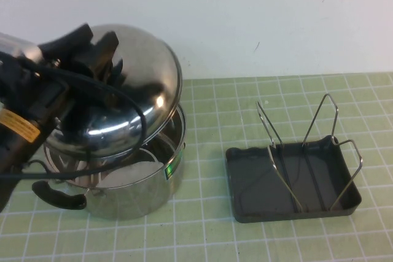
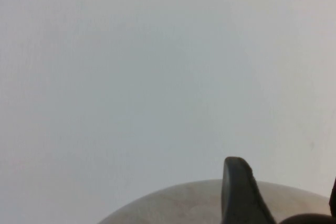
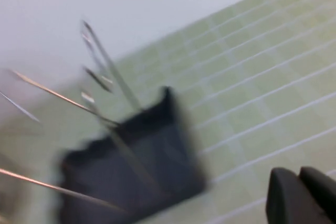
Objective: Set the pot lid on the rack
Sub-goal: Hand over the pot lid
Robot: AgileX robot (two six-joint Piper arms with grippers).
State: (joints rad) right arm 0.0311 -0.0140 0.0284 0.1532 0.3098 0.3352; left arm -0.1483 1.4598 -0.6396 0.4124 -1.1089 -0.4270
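Observation:
The shiny steel pot lid [image 1: 144, 84] is lifted and tilted above the open steel pot [image 1: 138, 191] at the left. My left gripper [image 1: 98, 53] is shut on the lid's top, and the black knob is mostly hidden between its fingers. In the left wrist view one black finger [image 2: 239, 192] stands over the lid's dome [image 2: 178, 205]. The dark grey rack [image 1: 288, 182] with wire uprights [image 1: 322, 118] sits on the table at the right, with nothing on it. It also shows in the right wrist view [image 3: 136, 171]. My right gripper [image 3: 300, 192] is shut and empty, off to the rack's side, and is out of the high view.
The pot has a black handle [image 1: 58, 197] at its front left and a green sticker [image 1: 169, 170] on its side. A green gridded mat [image 1: 209, 237] covers the table. A white wall [image 1: 245, 16] stands behind it.

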